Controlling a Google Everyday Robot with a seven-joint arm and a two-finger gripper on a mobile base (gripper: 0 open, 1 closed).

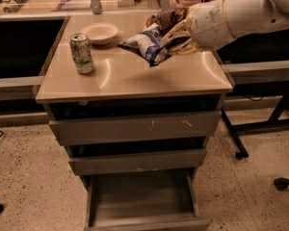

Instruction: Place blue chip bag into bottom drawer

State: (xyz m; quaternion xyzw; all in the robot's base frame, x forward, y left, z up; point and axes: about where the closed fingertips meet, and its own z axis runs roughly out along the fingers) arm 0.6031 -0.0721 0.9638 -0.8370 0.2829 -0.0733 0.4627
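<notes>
The blue chip bag [147, 43], dark blue with white patches, hangs just above the cabinet top, held at its right end. My gripper [172, 40] is shut on the bag, reaching in from the upper right on a thick white arm. The bottom drawer [142, 201] is pulled open below the cabinet and looks empty inside. The bag is over the back right part of the top, well above and behind the drawer.
A green can [82, 53] stands at the left of the tan cabinet top [130, 78]. A small bowl [100, 32] sits behind it. A brown snack bag [164, 17] lies behind my gripper. Two scuffed grey drawers [135, 128] are above the open one. Chair legs [241, 143] stand at the right.
</notes>
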